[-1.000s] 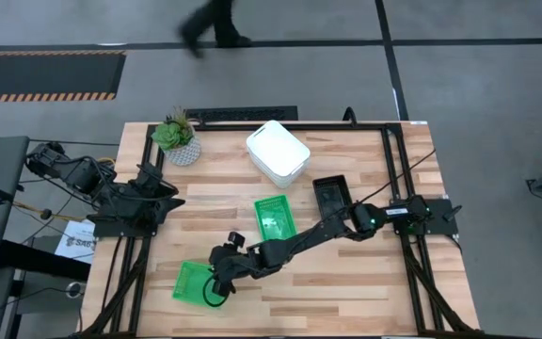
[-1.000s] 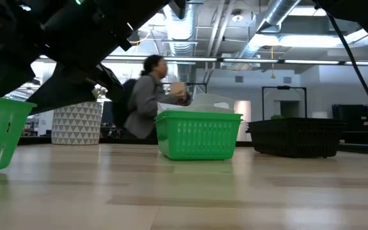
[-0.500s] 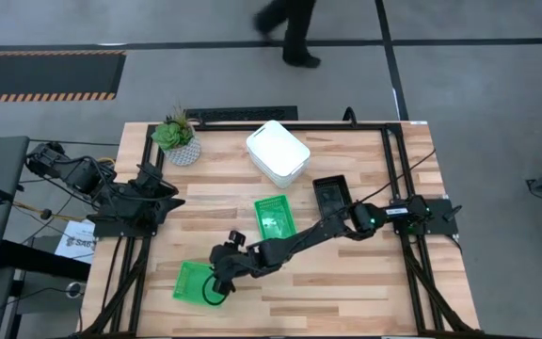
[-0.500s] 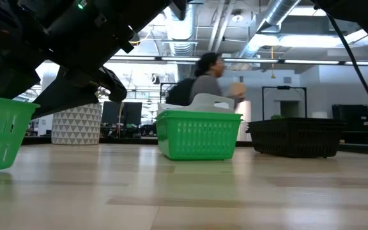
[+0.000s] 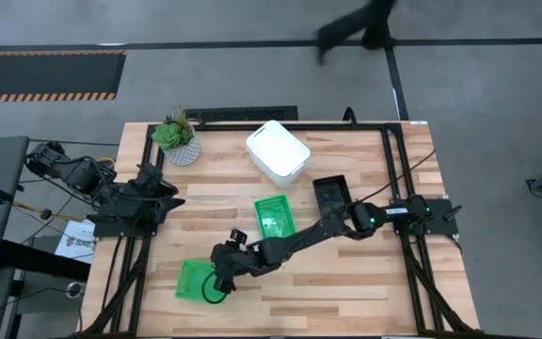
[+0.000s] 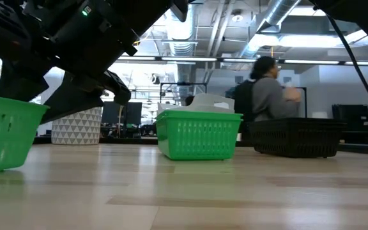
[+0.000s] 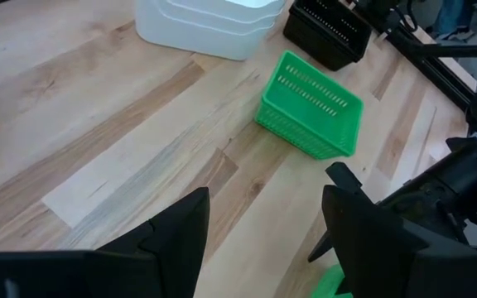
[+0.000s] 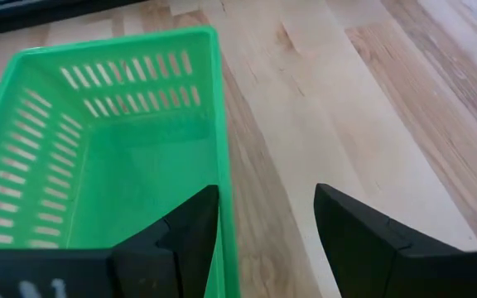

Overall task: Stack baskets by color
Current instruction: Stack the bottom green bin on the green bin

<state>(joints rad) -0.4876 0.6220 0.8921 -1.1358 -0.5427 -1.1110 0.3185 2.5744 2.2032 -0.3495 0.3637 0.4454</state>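
Observation:
A bright green basket sits near the table's near left corner, also in the low view and the right wrist view. My right gripper reaches down at its right side, open, astride that side wall. A second green basket stands on its base at the table's middle, a black basket to its right, and a white basket stack beyond. My left gripper waits open above the table's left edge, holding nothing. My right gripper straddles the near green basket's right long wall, one finger inside the basket against that wall and the other outside, apart from it. The fingers slant down from the table's right. The basket's base rests on the table.
A potted plant stands at the far left corner. A person walks over the floor beyond the far edge. Bare wood lies between the near green basket and the middle one, and along the near right.
The near green basket has slid a little toward the table's right and sits less tilted than before, with my right gripper's finger inside it. The person beyond the table has walked from left to right.

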